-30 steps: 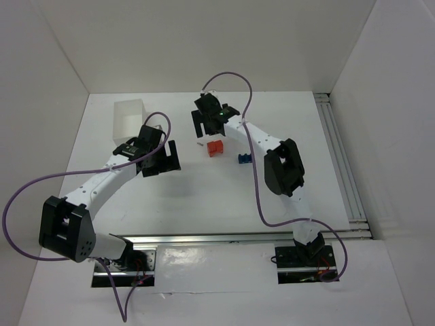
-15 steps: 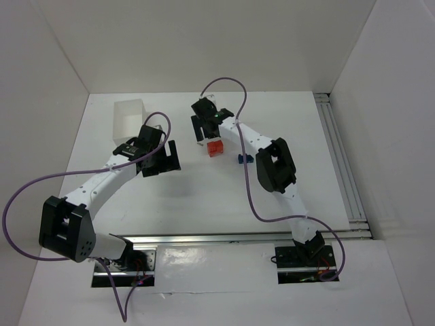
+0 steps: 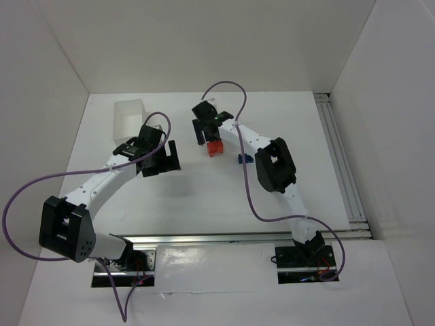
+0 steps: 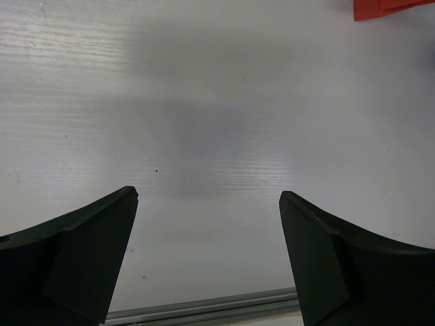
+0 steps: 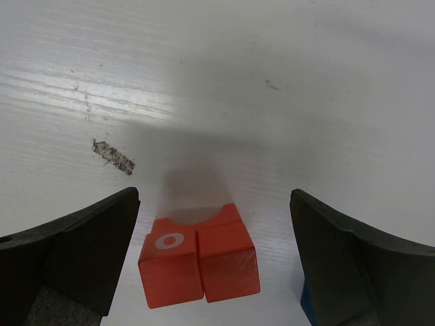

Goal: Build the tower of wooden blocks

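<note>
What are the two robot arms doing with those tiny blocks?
They are meant to build a little block tower, but no tower stands yet. The right gripper hovers open over two red-orange blocks that sit side by side on the table, and it holds nothing. A blue block lies close by. The left gripper is open too, over bare table, away from the blocks.

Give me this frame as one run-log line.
right gripper: open, over two red-orange blocks | left gripper: open, empty | blue block: on table, apart
</note>
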### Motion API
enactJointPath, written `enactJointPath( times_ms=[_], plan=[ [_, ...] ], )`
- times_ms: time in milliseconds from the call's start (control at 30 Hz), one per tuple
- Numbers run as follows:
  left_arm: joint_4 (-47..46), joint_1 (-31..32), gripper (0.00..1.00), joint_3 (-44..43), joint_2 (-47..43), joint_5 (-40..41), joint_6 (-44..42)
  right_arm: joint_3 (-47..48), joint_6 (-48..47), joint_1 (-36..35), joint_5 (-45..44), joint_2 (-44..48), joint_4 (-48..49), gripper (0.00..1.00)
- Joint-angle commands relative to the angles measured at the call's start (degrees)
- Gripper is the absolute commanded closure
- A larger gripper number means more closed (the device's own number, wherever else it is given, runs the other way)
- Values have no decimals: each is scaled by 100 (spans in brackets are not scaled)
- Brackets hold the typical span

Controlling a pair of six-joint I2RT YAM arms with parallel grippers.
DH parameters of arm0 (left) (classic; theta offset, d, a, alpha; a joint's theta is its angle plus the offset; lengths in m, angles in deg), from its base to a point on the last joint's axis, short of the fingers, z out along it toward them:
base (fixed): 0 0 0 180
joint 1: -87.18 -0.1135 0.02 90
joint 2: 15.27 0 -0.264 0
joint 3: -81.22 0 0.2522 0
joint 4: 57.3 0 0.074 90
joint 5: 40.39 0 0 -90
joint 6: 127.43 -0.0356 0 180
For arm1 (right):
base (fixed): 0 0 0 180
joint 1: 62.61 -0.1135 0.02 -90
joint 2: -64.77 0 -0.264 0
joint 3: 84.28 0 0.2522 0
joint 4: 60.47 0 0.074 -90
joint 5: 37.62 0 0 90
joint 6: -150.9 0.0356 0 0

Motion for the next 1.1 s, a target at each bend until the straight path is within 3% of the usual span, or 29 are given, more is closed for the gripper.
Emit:
enactJointPath(
  times_ms=[0, 1067],
  plan=[
    [-54, 22, 1, 7, 21, 53, 16, -118, 71, -56, -66, 249, -15, 1],
    [-54, 22, 1, 7, 21, 53, 16, -118, 123, 102, -66, 408, 108, 1]
  ],
)
